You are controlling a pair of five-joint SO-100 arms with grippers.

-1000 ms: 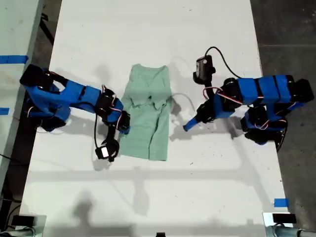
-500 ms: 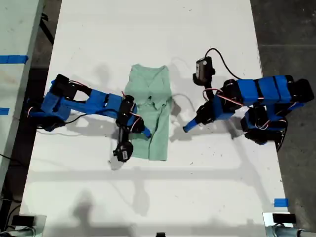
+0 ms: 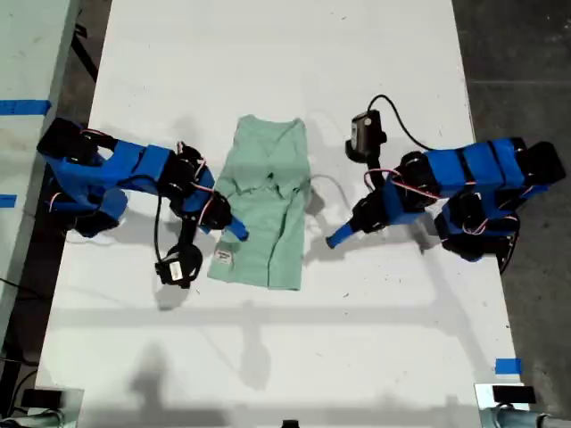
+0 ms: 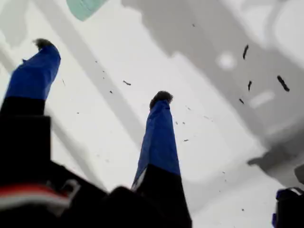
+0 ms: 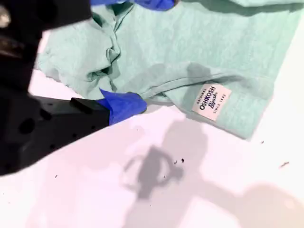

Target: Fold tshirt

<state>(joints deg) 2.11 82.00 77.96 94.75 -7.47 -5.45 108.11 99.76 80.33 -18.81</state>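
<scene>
Tshirt (image 3: 263, 214), pale mint green and wrinkled, lies folded into a narrow strip near the middle of the white table (image 3: 285, 71) in the exterior view, its collar end toward the far side and a small white label (image 3: 223, 259) showing on the corner nearest the exterior view's left. My second gripper (image 3: 234, 232) reaches in from the exterior view's left, and its blue fingertips (image 5: 123, 105) sit at the shirt's left edge, one tip just beside the cloth and the other over the bunched folds; its jaws stand apart, and I cannot tell whether any fabric is caught between them. The label (image 5: 211, 99) reads as a printed brand tag in the second wrist view. My first gripper (image 3: 339, 236) comes in from the exterior view's right, hanging over bare table just beside the shirt's right edge, its two blue fingers (image 4: 159, 137) spread wide with nothing between them.
</scene>
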